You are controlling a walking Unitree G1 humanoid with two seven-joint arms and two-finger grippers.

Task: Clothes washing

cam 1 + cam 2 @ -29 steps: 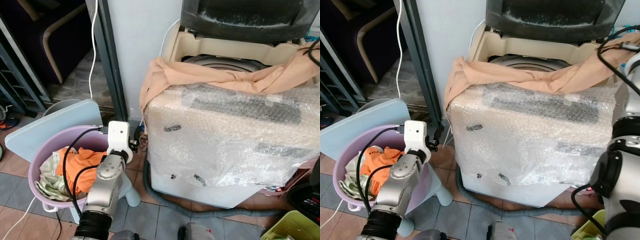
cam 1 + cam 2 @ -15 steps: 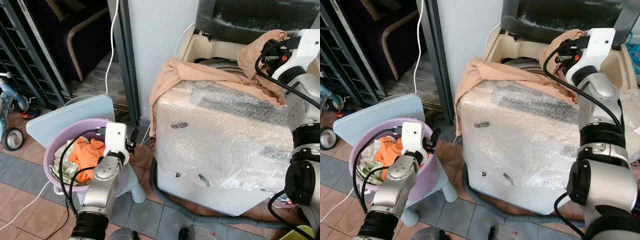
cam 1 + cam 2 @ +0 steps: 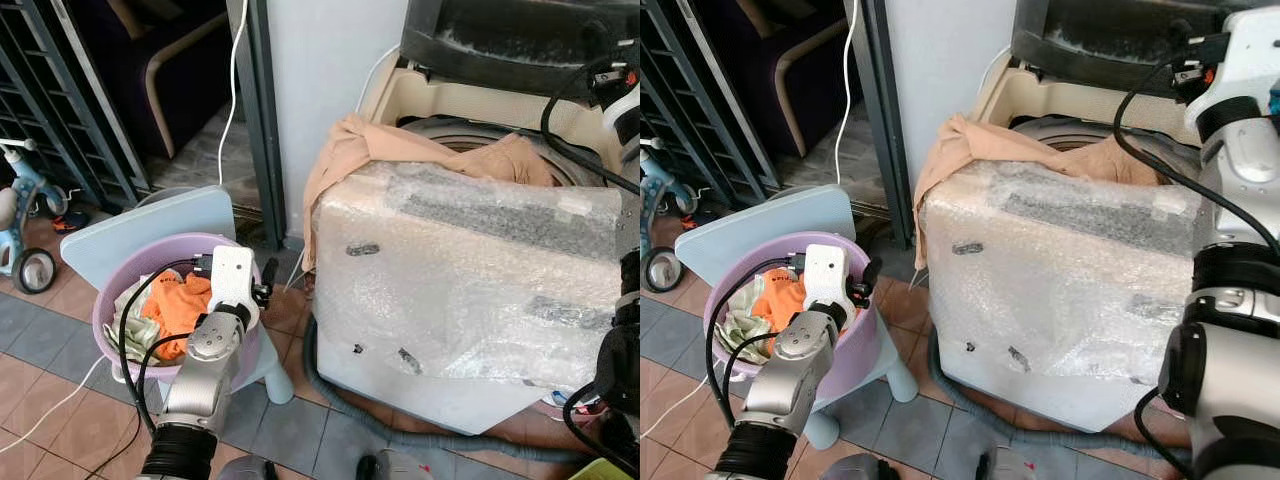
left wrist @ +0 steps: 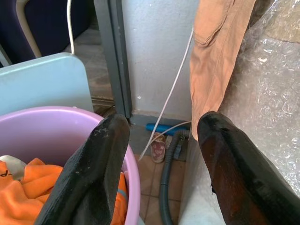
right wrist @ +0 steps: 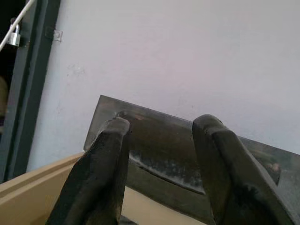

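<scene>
A peach garment [image 3: 400, 150] hangs over the front left corner of the bubble-wrapped washing machine [image 3: 470, 270], and its other end lies in the open drum [image 3: 500, 160]. My right gripper [image 5: 161, 124] is open and empty. It is raised above the machine's right side [image 3: 1198, 52] and points at the upright dark lid [image 5: 187, 154]. A purple basin [image 3: 125, 285] holds an orange cloth [image 3: 180, 305] and pale laundry. Over the basin's rim, my left gripper [image 4: 161, 124] stands open with nothing between its fingers.
The basin rests on a light blue stool [image 3: 140, 230]. A grey drain hose [image 3: 400, 425] curls on the tiled floor before the machine. A dark door frame [image 3: 260, 110] and a white cable [image 3: 235, 70] stand left of it. A child's tricycle [image 3: 25, 230] is at far left.
Half a second ago my right gripper held the garment's right end up over the drum. It has let go, the end now lies in the drum, and the arm has risen. The camera has shifted.
</scene>
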